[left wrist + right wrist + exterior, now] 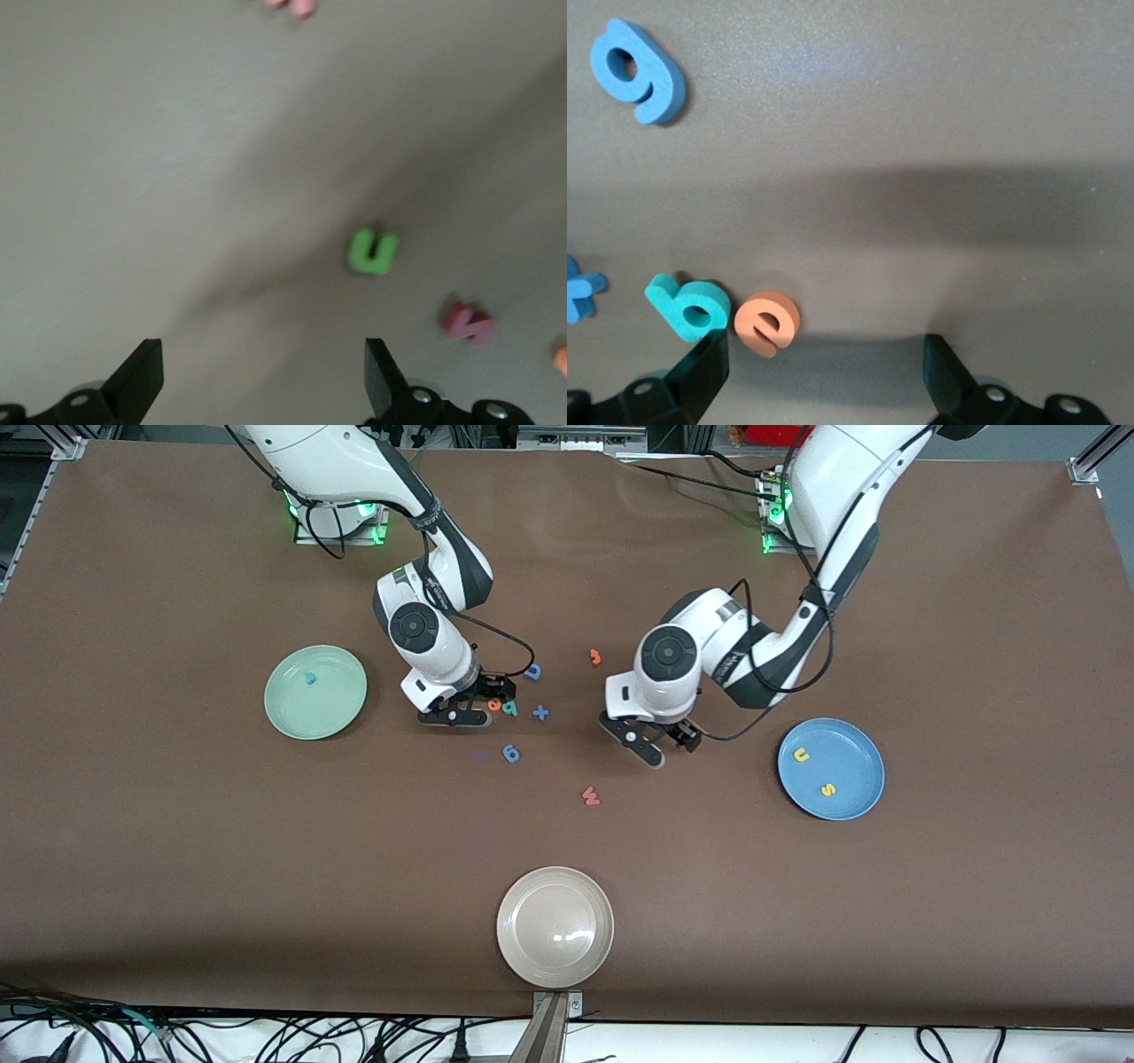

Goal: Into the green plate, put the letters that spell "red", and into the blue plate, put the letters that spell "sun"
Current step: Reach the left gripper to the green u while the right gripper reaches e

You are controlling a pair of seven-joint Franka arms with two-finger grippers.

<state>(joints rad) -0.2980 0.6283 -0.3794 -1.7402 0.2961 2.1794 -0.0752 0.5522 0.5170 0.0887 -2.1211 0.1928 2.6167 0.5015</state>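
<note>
The green plate holds the teal "r". On the blue plate lie the yellow "u" and the yellow "s". The orange "e" and the teal "d" lie side by side on the table. My right gripper stands open low over them, the "e" just ahead of its jaws beside one fingertip. My left gripper hangs open with nothing in it, the green "n" ahead of it.
Around the "e" and "d" lie a blue "D", a blue plus and a blue "9" piece. A pink "w", an orange piece and a dark red "m" piece lie mid-table. A beige plate sits nearest the camera.
</note>
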